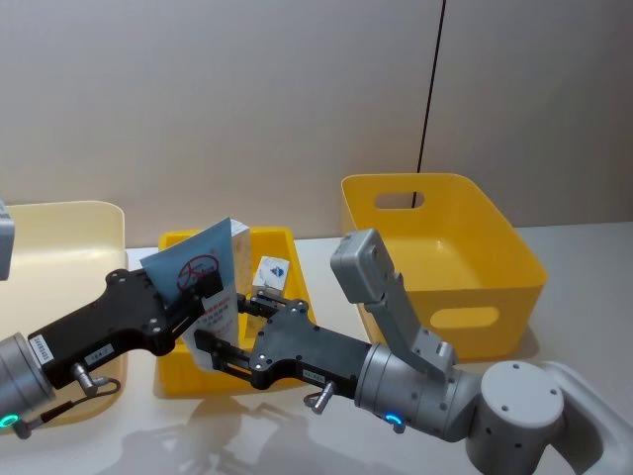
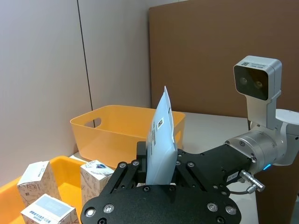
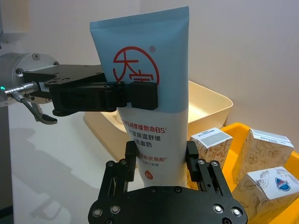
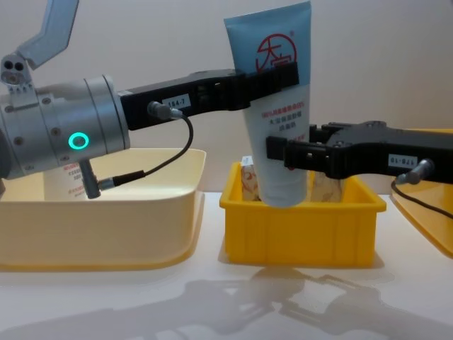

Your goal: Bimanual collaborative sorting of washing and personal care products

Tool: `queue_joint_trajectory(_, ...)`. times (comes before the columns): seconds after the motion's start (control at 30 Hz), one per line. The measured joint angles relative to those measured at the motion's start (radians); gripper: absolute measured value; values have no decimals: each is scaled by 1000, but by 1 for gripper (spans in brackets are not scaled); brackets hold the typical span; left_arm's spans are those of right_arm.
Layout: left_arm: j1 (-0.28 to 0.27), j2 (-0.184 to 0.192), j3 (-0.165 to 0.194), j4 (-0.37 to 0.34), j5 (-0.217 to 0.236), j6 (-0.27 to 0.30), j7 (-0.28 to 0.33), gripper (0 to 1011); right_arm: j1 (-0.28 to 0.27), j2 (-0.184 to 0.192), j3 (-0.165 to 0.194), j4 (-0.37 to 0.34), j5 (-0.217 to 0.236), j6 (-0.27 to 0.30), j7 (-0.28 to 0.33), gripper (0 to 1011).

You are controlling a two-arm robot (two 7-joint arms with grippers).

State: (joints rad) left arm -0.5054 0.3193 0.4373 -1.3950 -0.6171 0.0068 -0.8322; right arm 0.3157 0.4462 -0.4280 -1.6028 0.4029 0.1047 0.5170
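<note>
We see the light-blue tube (image 4: 276,106) upright over the small yellow tray (image 4: 304,234), its lower end down at the tray's rim. The left hand (image 4: 272,74) reaches in from the left and is clamped across the tube's upper part, at the red round logo. The right hand (image 4: 283,152) comes from the right with its fingers (image 3: 133,158) still closing around the tube's lower part. White cartons (image 3: 264,182) stand in the tray beside the tube. On the bench (image 4: 212,304), a cream bin (image 4: 106,212) sits left of the tray and a big yellow bin (image 1: 465,247) sits right of it.
</note>
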Motion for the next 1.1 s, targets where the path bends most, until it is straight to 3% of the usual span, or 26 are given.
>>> queue_joint_trajectory(0.57, 0, 0, 0, 0, 0, 0, -1, 232, 2, -1, -2, 2, -1, -1, 0, 538)
queue_joint_trajectory(0.8, 0, -1, 0, 0, 0, 0, -3, 401, 3, -1, -2, 3, -1, -1, -1, 487)
queue_joint_trajectory(0.83, 0, -1, 0, 0, 0, 0, -3, 471, 3, -1, -2, 3, -1, -1, -1, 480)
queue_joint_trajectory(1.1, 0, 0, 0, 0, 0, 0, -2, 715, 3, -1, -2, 3, -1, -1, -1, 432)
